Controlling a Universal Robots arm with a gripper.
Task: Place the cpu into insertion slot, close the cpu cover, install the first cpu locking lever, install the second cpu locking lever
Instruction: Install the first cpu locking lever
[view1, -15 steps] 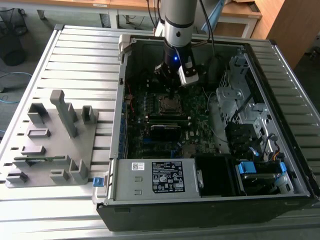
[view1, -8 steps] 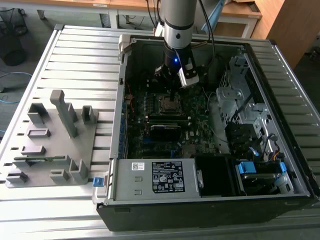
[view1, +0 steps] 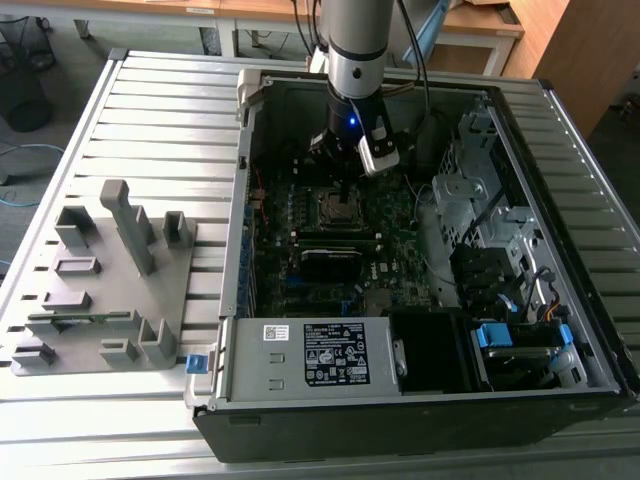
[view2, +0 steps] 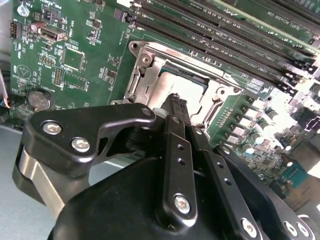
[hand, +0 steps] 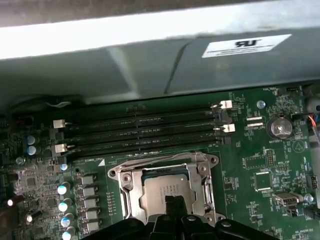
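A slatted metal worktop (view1: 150, 110) is carrying an open computer case (view1: 420, 400), and a grey fixture block (view1: 110, 290) is sitting on the slats toward the exterior view's left. Inside the case the dark green motherboard (view1: 400, 225) is lying flat, with a long black heatsink (view1: 335, 260) near its middle. The arm (view1: 355, 40) is reaching down into the case, and its pincer (view1: 345, 185) is hanging just above the insertion slot (view1: 338, 208).

In both wrist views the cpu cover (hand: 165, 165) is lying closed over the slot, its silvery frame ringing the cpu (hand: 167, 192), which is sitting flat in the socket. In the second wrist view the cpu (view2: 186, 85) is showing through the cover (view2: 150, 65), and the pincer (view2: 176, 100) is pressed together, its black fingertips (view2: 172, 100) pointing at the chip's near edge; whether they are touching it cannot be told. Rows of memory slots (hand: 145, 132) are running just beside the socket.
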